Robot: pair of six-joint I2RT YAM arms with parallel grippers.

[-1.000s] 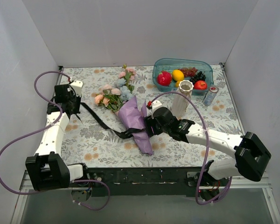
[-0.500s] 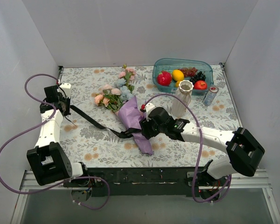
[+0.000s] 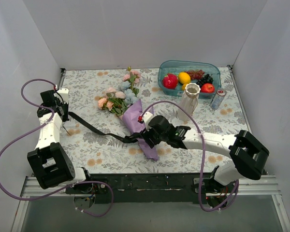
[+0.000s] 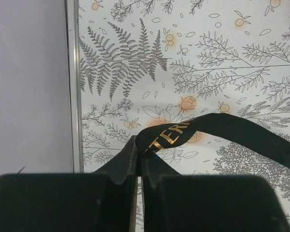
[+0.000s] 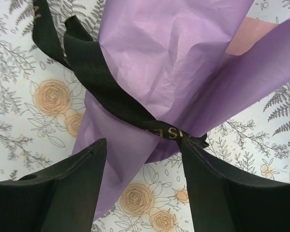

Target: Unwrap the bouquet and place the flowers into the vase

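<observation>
Over floral tablecloth (image 3: 96,145), our left gripper (image 4: 137,147) clamps the black fabric ribbon (image 4: 232,128) taut left of the purple-paper-wrapped bouquet (image 3: 135,121) to untie it, our right gripper (image 5: 141,154) gapes astride it, white ribbed vase (image 3: 187,104) to its right.

Ribbon (image 3: 94,128) stretched across L half — vase (image 3: 188,102), bowl (image 3: 188,63) & can (image 3: 217,98) crowd far R corner.

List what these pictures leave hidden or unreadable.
Left wrist view: gold lettering on the ribbon is cut short where it folds into the shut left gripper.
Top view: lower stems of the flowers, hidden inside the wrapping paper.
Top view: label on the can, too small to read.
</observation>
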